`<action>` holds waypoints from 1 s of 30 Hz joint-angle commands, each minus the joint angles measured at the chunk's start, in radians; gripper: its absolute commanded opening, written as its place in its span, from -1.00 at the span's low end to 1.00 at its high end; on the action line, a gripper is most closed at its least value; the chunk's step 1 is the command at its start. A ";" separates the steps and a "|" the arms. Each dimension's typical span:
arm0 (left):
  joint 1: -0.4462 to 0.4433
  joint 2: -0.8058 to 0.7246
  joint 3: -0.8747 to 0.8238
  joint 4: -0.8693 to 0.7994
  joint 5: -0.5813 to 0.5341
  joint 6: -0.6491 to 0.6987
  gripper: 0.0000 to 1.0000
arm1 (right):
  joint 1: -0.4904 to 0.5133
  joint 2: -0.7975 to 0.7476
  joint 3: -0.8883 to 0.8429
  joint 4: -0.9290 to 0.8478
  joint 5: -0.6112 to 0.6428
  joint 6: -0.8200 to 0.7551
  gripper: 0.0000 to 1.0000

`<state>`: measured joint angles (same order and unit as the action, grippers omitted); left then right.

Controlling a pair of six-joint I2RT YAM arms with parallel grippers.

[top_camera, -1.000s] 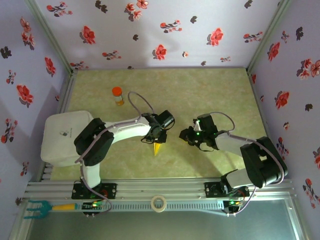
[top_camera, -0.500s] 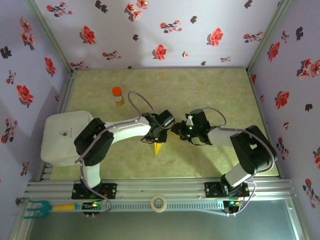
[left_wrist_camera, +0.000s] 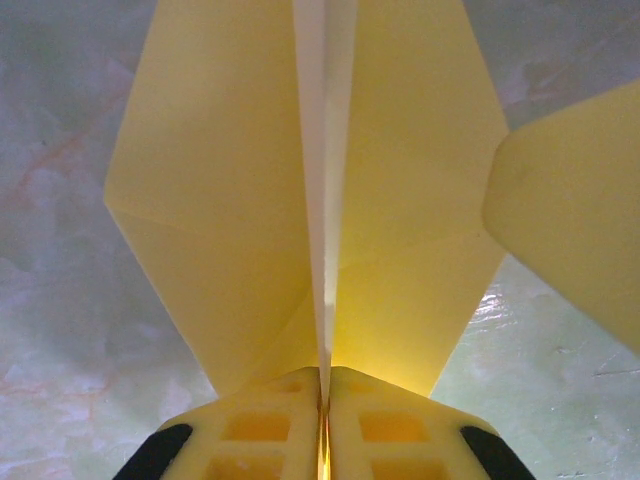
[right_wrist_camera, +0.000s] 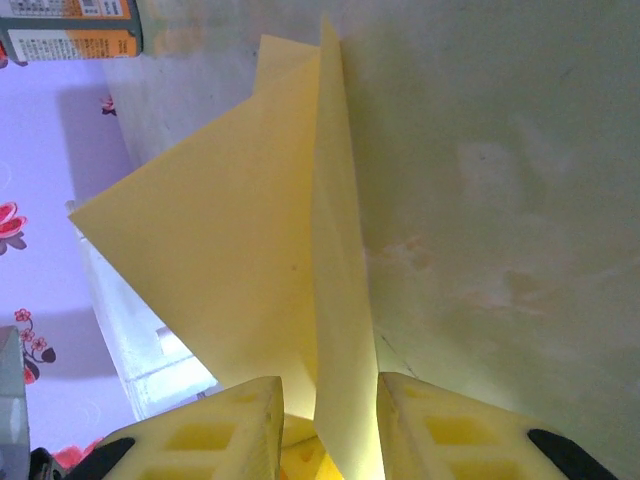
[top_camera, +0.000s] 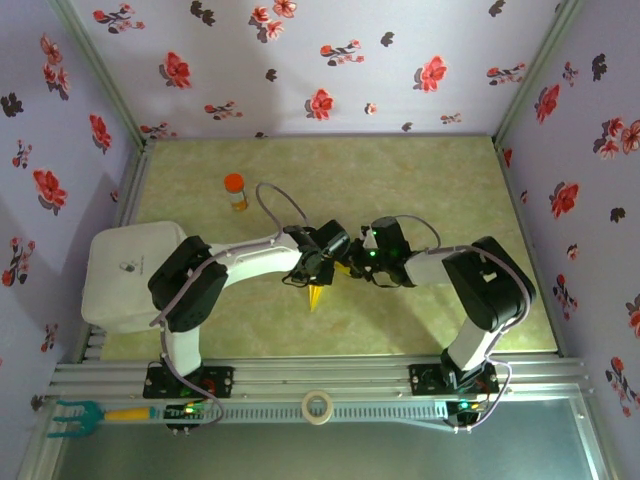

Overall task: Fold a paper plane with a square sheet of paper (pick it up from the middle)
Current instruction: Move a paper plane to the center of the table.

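Top view: L gripper and R gripper meet mid-bench, nearly touching. The yellow paper hangs between and below them, its narrow pointed tip poking toward the near edge. An orange-capped bottle stands well apart, far left.

L wrist: the jaws are together, clamped on the paper's centre crease. Two flaps spread either side of the crease, with diagonal folds already in them. The yellow shape at the right edge could be a flap or a pad; can't tell.

R wrist: the R gripper's jaws are apart. One upright layer of the paper stands in the gap, prob. brushing one pad but not pinched. The bottle's label shows top left.

Progress, as a judgement: well past halfway. The nose folds and centre crease look done, and the paper is off the bench. Left to do: close R on the flap, fold the wings down and even them up. Risk: thin paper, so a skewed pull w/ L clamped could tear it or bend the crease.
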<state>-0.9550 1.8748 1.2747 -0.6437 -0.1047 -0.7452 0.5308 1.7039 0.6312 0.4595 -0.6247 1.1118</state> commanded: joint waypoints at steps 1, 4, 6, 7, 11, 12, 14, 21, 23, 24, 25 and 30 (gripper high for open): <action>-0.004 0.011 0.022 -0.022 -0.011 0.014 -0.78 | 0.012 0.027 0.036 0.001 -0.018 0.002 -0.41; -0.004 0.007 0.020 -0.017 -0.012 0.013 -0.77 | 0.018 0.050 0.048 -0.043 -0.011 -0.019 -0.56; -0.004 0.007 0.019 -0.017 -0.013 0.012 -0.76 | 0.018 0.056 0.050 -0.046 -0.009 -0.023 -0.67; -0.004 0.005 0.017 -0.016 -0.015 0.012 -0.75 | 0.018 0.057 0.049 -0.046 -0.007 -0.023 -0.71; -0.004 -0.007 0.014 -0.011 -0.016 0.022 -0.71 | 0.018 0.051 0.054 -0.056 -0.005 -0.030 -0.87; -0.004 -0.012 0.014 -0.009 -0.016 0.028 -0.70 | 0.018 0.050 0.054 -0.057 -0.007 -0.031 -0.91; -0.004 -0.023 0.014 -0.003 -0.020 0.035 -0.67 | 0.018 0.049 0.056 -0.060 -0.007 -0.031 -0.95; -0.002 -0.032 0.024 0.001 -0.045 0.065 -0.44 | 0.018 0.044 0.052 -0.073 -0.001 -0.037 -1.00; -0.002 -0.031 0.029 -0.003 -0.051 0.072 -0.39 | 0.018 0.048 0.053 -0.073 -0.003 -0.037 -1.00; -0.002 -0.029 0.032 -0.005 -0.053 0.078 -0.37 | 0.018 0.049 0.054 -0.075 -0.005 -0.037 -1.00; -0.003 -0.031 0.033 -0.004 -0.056 0.084 -0.34 | 0.018 0.051 0.056 -0.077 -0.006 -0.038 -1.00; -0.002 -0.051 0.038 0.005 -0.072 0.101 -0.26 | 0.018 0.049 0.055 -0.087 -0.001 -0.041 -1.00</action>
<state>-0.9550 1.8706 1.2881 -0.6357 -0.1402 -0.6735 0.5419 1.7504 0.6651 0.4068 -0.6285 1.0969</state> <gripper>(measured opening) 0.363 0.060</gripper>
